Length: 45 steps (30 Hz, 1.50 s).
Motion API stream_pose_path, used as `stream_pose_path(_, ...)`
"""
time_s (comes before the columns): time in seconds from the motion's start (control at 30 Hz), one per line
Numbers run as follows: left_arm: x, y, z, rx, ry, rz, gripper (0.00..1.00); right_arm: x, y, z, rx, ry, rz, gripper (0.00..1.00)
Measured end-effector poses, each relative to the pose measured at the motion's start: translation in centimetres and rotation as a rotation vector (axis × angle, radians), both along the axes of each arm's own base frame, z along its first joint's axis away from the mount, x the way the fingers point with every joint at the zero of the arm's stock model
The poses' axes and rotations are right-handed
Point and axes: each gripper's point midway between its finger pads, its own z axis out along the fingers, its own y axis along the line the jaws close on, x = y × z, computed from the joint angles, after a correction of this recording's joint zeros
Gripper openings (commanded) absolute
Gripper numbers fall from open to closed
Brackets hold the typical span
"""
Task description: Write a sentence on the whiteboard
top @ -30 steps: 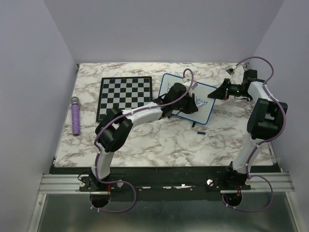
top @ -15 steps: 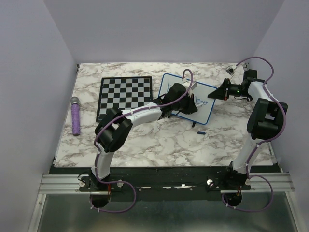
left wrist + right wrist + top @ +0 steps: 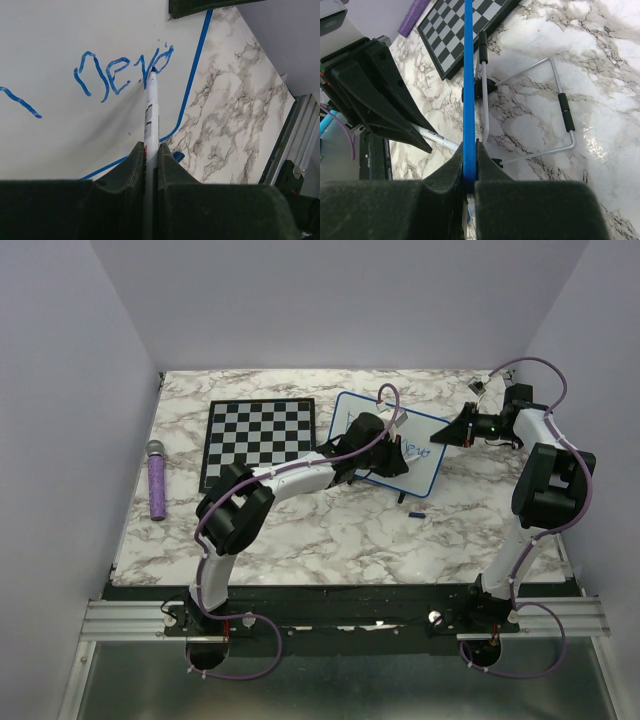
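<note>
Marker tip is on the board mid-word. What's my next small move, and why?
Probably draw the marker tip onward toward the blue frame to finish the word: the sentence ends around "Neve", the left gripper grips the marker, and the right gripper clamps the whiteboard.

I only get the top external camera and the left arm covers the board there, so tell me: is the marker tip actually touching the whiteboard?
Observer: Yes. In the left wrist view the left pincer is clamped on the marker, and its tip rests on the whiteboard at the last stroke of the sentence, a blue word that starts "Nev"; the final letters are unclear.
Operator: And what is the right arm doing to the board? From above I cannot tell.
Observer: The right wrist view shows the right pincer shut on the board's blue frame edge, with a wire stand behind the board.
</note>
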Motion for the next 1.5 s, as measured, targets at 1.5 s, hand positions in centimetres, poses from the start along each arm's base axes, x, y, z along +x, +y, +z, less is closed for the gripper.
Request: stream_pose_path(1.5,-1.0,-1.1,0.0,0.01,0.027,-0.043,0.0,0.0,0.0,0.0,0.001,0.001,0.001,0.01)
